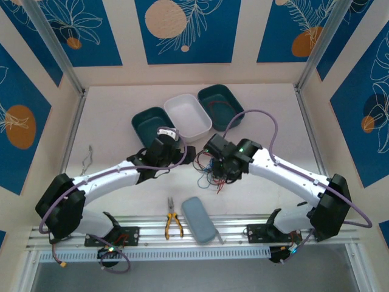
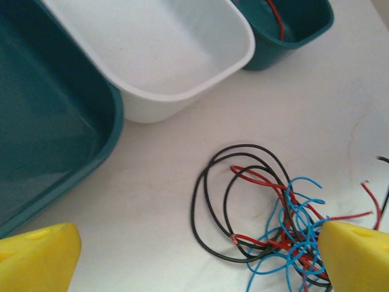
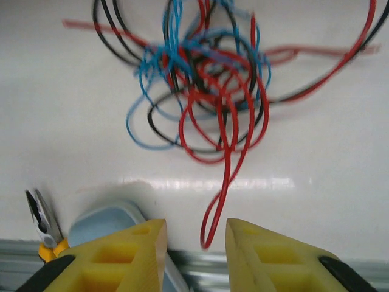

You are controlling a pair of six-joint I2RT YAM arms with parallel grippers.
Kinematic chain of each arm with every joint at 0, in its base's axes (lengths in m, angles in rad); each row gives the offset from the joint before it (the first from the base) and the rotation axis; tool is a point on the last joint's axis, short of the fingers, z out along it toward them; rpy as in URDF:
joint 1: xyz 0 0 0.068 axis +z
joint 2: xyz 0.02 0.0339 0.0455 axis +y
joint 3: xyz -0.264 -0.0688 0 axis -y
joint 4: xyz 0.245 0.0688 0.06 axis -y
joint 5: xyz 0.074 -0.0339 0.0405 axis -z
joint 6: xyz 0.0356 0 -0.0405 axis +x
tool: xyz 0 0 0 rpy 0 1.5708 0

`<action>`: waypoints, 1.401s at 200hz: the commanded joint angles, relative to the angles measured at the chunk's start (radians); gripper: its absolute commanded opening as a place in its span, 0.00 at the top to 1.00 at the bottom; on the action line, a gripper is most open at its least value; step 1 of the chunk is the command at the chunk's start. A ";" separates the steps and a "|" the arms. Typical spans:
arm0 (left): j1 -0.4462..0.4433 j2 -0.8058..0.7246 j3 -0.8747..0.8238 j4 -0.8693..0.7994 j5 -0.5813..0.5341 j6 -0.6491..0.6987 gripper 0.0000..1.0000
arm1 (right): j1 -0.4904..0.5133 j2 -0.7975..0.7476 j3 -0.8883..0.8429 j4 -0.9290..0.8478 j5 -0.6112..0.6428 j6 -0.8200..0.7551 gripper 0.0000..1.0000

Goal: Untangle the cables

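Observation:
A tangle of red, blue and black cables (image 1: 209, 173) lies on the table between my two grippers. In the left wrist view the tangle (image 2: 285, 225) sits by the right fingertip, with black loops spreading left of it. My left gripper (image 2: 197, 258) is wide open over bare table, holding nothing. In the right wrist view the tangle (image 3: 200, 85) lies ahead, and one long red loop (image 3: 222, 194) trails from it into the gap of my right gripper (image 3: 196, 243). Its jaws stand narrowly apart on either side of the loop, without touching it.
Behind the tangle stand a teal bin (image 1: 151, 121), a white bin (image 1: 187, 112) and a second teal bin (image 1: 220, 100) with a red cable in it. Yellow-handled pliers (image 1: 172, 222) and a pale blue case (image 1: 199, 219) lie near the front rail. A wire hook (image 1: 87, 159) lies far left.

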State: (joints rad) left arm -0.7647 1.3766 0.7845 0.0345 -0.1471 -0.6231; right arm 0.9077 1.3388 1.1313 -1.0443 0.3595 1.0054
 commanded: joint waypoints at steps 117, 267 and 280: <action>0.010 -0.010 -0.057 0.068 0.056 -0.012 0.00 | 0.009 0.024 -0.179 0.173 -0.016 0.182 0.92; 0.008 0.032 -0.124 0.389 0.306 0.166 0.00 | -0.119 -0.294 -0.145 0.346 -0.022 -0.210 1.00; 0.008 0.043 -0.118 0.387 0.318 0.172 0.00 | -0.139 -0.296 -0.125 0.348 -0.068 -0.244 1.00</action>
State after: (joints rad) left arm -0.7631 1.3979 0.6735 0.3672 0.1127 -0.4919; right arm 0.7959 1.0634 0.9562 -0.7174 0.3649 0.8558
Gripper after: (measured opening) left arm 0.998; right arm 0.054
